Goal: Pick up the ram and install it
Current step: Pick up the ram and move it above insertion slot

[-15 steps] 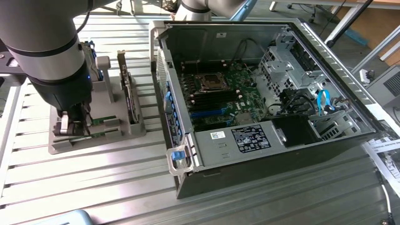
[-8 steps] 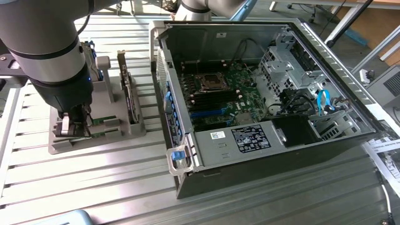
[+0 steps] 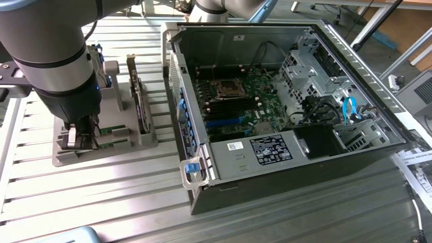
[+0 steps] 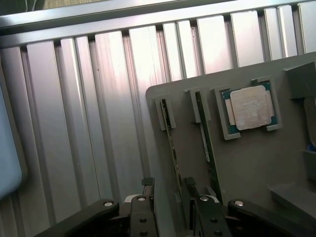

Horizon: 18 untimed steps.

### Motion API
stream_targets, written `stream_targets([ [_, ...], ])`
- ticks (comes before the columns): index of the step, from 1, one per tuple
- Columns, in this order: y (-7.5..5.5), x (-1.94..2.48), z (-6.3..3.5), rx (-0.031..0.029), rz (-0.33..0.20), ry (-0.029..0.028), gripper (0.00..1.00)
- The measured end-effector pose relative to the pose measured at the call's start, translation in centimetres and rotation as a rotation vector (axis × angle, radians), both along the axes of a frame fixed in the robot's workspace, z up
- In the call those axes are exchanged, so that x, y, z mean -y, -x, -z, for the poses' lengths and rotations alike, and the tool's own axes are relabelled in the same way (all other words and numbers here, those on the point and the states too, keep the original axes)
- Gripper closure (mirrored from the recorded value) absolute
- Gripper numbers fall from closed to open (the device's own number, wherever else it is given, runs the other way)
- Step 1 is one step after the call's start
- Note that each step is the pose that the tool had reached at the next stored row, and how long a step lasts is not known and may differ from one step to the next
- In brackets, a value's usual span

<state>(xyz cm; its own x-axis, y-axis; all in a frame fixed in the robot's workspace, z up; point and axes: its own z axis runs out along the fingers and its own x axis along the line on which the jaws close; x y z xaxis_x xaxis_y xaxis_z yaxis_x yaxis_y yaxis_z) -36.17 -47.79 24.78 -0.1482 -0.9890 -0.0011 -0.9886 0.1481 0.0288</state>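
Surface [image 3: 81, 202]: ribbed metal slats. Open PC case [image 3: 290, 174] lies centre-right in the exterior view, motherboard [image 3: 236, 104] exposed. Arm [image 3: 54, 66] fills the upper left of that view and hangs over the grey parts tray [image 3: 115, 151] on the exterior view's left, beside the case. Upright expansion card [image 3: 137, 96] stands in the tray, right of the hand [image 3: 81, 139] in the frame. From the wrist view, the hand is spread, fingers [image 4: 148, 197] on either side of one end of the ram [image 4: 170, 138]. Ram sits on edge in its tray slot, not lifted. Finger contact: can't tell. Second stick [image 4: 205, 143] lies parallel, just beside it. CPU chip [image 4: 252, 107] sits in a square pocket of the same tray.
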Motion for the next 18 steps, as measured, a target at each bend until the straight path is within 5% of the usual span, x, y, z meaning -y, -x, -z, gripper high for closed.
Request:
stream_targets([
  [18, 0.0, 0.00, 1.14, 0.0000, -0.001, 0.0000, 0.64],
])
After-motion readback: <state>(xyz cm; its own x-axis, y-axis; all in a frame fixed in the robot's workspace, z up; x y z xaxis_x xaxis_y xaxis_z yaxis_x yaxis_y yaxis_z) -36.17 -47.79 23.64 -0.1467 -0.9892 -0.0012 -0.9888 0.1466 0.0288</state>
